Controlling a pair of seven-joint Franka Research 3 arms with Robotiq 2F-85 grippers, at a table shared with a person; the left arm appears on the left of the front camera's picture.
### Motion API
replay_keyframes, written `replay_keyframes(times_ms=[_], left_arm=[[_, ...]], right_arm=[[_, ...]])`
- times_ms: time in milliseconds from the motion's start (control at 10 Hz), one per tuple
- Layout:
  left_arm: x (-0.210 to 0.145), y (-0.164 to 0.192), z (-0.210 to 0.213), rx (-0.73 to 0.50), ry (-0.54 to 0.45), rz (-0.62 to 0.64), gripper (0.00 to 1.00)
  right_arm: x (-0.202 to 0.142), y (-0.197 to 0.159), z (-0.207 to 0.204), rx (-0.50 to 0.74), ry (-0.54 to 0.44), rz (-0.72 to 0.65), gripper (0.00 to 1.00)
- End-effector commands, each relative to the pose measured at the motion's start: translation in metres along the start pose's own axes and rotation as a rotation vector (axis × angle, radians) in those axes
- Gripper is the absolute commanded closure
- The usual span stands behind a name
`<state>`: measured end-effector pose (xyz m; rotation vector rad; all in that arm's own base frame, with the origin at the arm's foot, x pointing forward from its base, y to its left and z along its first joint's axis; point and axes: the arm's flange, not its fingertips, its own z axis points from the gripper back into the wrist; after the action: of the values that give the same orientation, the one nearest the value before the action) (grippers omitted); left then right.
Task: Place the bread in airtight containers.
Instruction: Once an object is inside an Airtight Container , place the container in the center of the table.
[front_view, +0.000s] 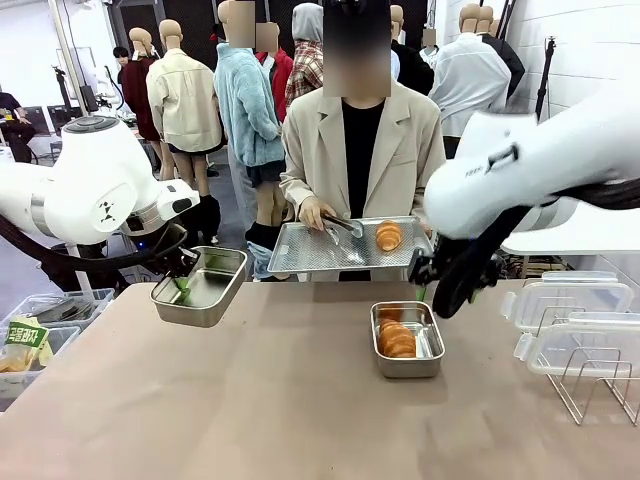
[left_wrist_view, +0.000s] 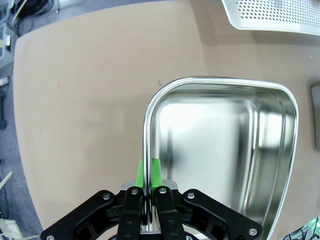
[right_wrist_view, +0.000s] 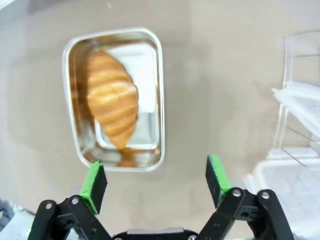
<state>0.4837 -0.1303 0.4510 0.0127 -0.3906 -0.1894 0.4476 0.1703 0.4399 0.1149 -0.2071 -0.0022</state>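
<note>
We find one roll (right_wrist_view: 112, 97) lying in the steel container (right_wrist_view: 161, 100) at 2 o'clock on the desk (front_view: 300, 420). The right claw (right_wrist_view: 155, 175) hangs wide open above it, empty (placing judged done). Next, we judge, comes the second roll (front_view: 388, 236) on the tray (front_view: 310, 250) at 12 o'clock. The left wrist view settles what the front leaves unclear: the left claw (left_wrist_view: 149, 167) clamps the rim of the empty container (left_wrist_view: 220, 140) at 10 o'clock.

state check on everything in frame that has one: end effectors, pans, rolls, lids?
Left end effector: shut on empty pan's rim.
Right end effector: open, above filled pan.
Empty pan: lidless, nothing inside.
Filled pan: lidless, holds pan roll.
Tray roll: on tray, beside tongs.
Lids: off both pans, by wire rack.
</note>
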Motion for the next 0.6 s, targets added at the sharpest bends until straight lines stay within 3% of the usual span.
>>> replay_keyframes(times_ms=[0,200,500], left_arm=[[-0.001,0.002,0.003,0.001,-0.018,-0.014,1.0],[-0.001,0.002,0.003,0.001,-0.018,-0.014,1.0],[-0.001,0.002,0.003,0.001,-0.018,-0.014,1.0]], right_arm=[[-0.003,-0.013,0.037,0.036,-0.016,0.018,0.0],[-0.007,-0.014,0.076,0.048,-0.067,0.021,0.0],[-0.007,-0.011,0.087,0.024,-0.092,0.017,0.0]])
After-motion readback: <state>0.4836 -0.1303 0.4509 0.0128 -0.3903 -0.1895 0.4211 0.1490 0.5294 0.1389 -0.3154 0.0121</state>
